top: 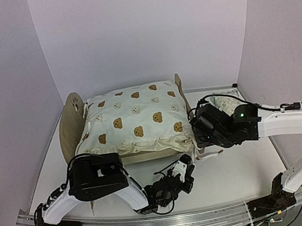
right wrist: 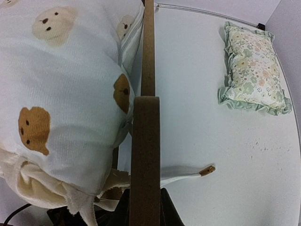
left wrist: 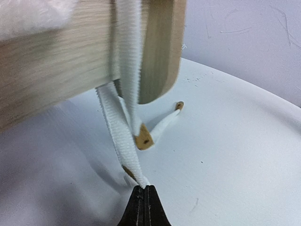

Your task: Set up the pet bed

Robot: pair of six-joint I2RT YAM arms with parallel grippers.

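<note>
The pet bed (top: 71,124) lies across the table, its tall headboard with the paw cutout on the left and its low footboard (top: 181,93) on the right. A cream bear-print quilt (top: 135,121) covers its top. My right gripper (top: 197,135) is shut on the near end of the footboard (right wrist: 145,136), whose edge runs up between the jaws (right wrist: 145,203). My left gripper (left wrist: 145,189) is shut on a white ribbon tie (left wrist: 118,129) that hangs from the footboard corner (left wrist: 160,52); from above it sits just below that corner (top: 188,170).
A small green floral pillow (right wrist: 254,70) lies on the table right of the bed, partly behind my right arm (top: 225,102). Other white ties with brown tips (left wrist: 144,139) trail on the table by the footboard. White walls close in the back and both sides.
</note>
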